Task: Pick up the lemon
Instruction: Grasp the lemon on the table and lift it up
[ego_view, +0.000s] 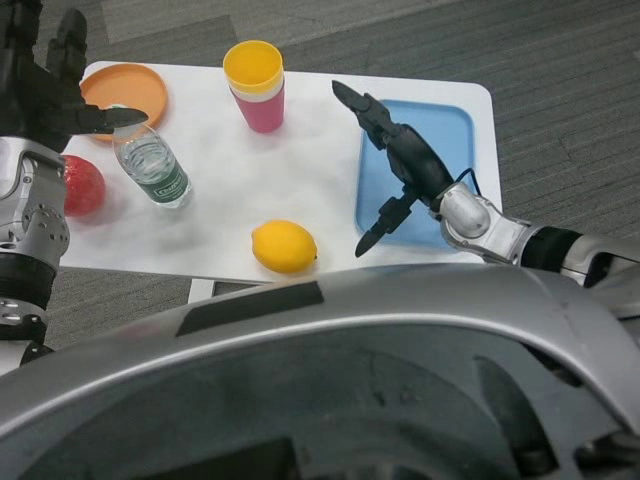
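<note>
Lemon lies untouched at the near edge of your surface, so nothing is done yet. Your left hand waits far left, its state unclear. Your right hand hovers spread, empty, over the blue tray.

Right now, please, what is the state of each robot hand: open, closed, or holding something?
Left robot hand: open, holding nothing, raised over the table's left end near the orange plate.
Right robot hand: open, fingers spread above the blue tray, holding nothing.
</note>
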